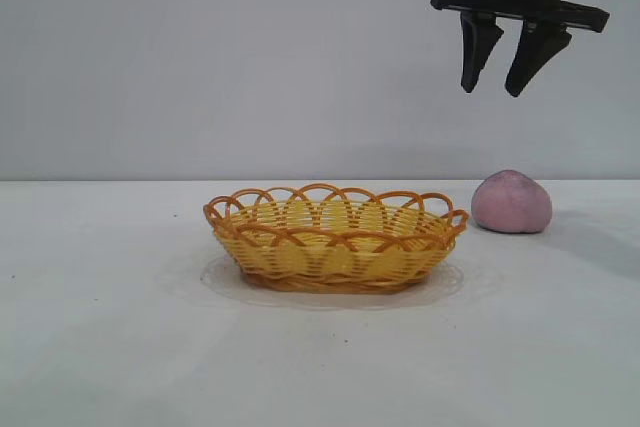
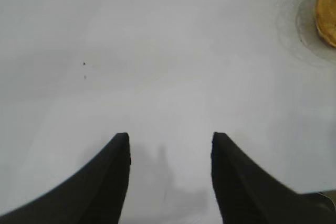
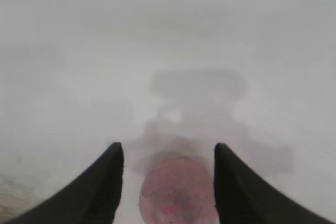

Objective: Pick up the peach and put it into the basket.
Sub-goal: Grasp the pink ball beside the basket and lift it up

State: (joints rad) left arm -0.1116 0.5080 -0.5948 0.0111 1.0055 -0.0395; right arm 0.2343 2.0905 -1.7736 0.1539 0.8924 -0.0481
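Observation:
The pink-mauve peach (image 1: 512, 202) rests on the white table to the right of the yellow wicker basket (image 1: 335, 238), apart from it. My right gripper (image 1: 505, 89) hangs open high above the peach, holding nothing. In the right wrist view the peach (image 3: 176, 192) lies far below, between the dark fingertips (image 3: 113, 156) of the right gripper (image 3: 169, 153). My left gripper (image 2: 170, 142) is open over bare table, out of the exterior view. Only an edge of the basket (image 2: 326, 11) shows in the left wrist view.
A faint round mark (image 1: 235, 282) on the white table (image 1: 110, 327) rings the basket. A plain grey wall (image 1: 200, 57) stands behind.

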